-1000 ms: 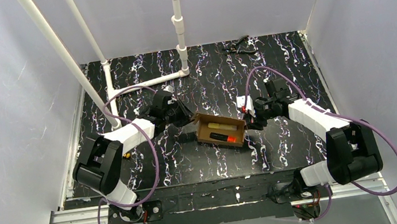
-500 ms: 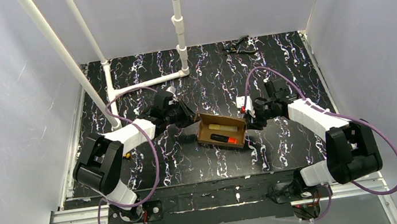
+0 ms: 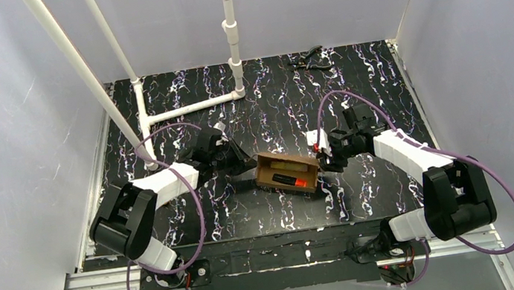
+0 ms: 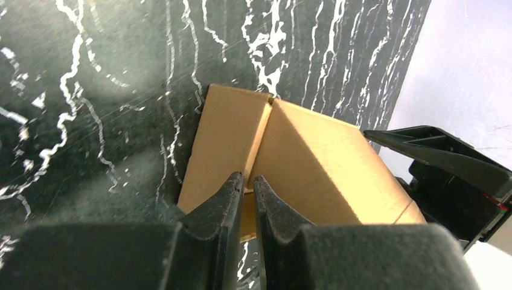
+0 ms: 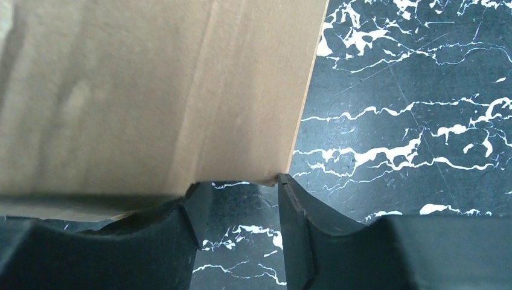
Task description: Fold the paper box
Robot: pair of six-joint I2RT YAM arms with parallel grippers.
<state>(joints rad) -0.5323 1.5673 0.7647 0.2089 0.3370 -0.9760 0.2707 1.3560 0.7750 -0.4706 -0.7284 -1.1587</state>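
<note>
Mid table (image 3: 248, 214): paper box (image 3: 267, 172). Inside it: marker (image 3: 290, 179), with stick (image 3: 288, 163) at marker's 12 o'clock. At box's 9 o'clock: left gripper (image 3: 245, 165). At 3 o'clock: right gripper (image 3: 325, 160). Toward 11 o'clock, well apart: pipe frame (image 3: 189, 107). Toward 1 o'clock, by far edge: pliers (image 3: 309, 60).

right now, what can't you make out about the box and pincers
Left wrist view: whether the left pincer pinches the paper box; the pincer itself hides the contact.
Right wrist view: the box interior, hidden by its wall.
Top view: the dark tool at the far edge, too small.
</note>
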